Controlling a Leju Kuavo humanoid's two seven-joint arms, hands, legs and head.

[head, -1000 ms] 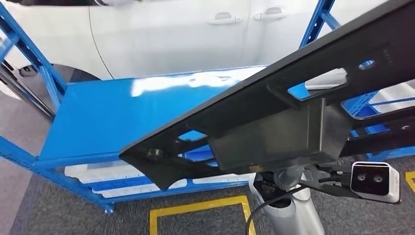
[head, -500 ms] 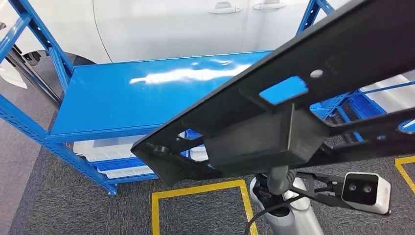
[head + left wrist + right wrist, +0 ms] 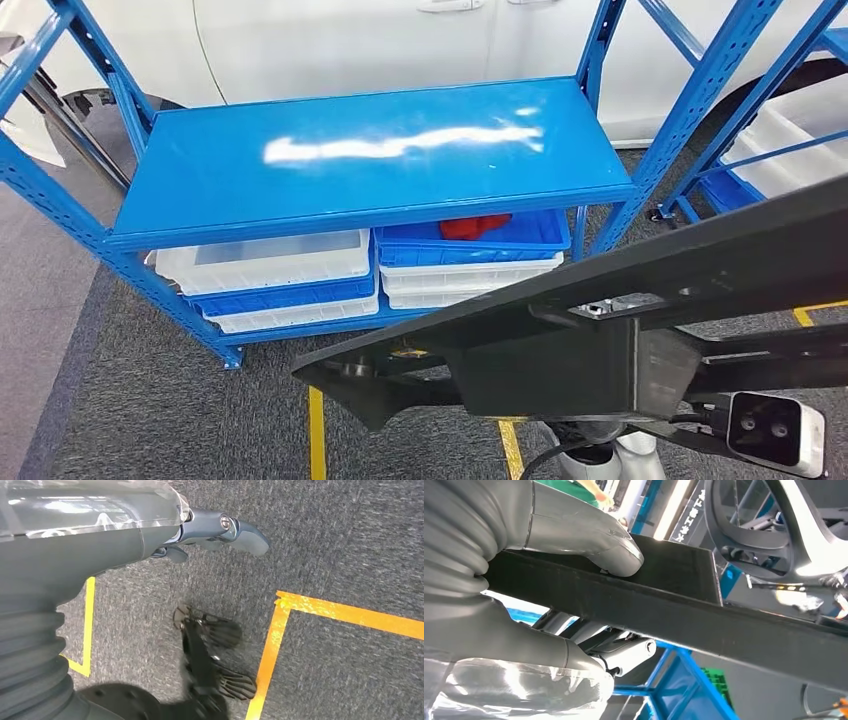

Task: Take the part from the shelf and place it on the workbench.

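Blue steel rack, top deck glossy with light glare. Lower level holds white and blue bins; one has something red, probably cloth. White car behind it. Grey carpet floor with yellow tape lines. Second blue rack to the right.

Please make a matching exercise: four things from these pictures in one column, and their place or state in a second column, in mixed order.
1. black part
2. right hand
3. red item
4. left hand

a. lying in a blue bin under the shelf
b. hanging over the grey carpet, holding nothing
c. carried in front of the blue rack
d. gripping the black part

Pairs: 1-c, 2-d, 3-a, 4-b
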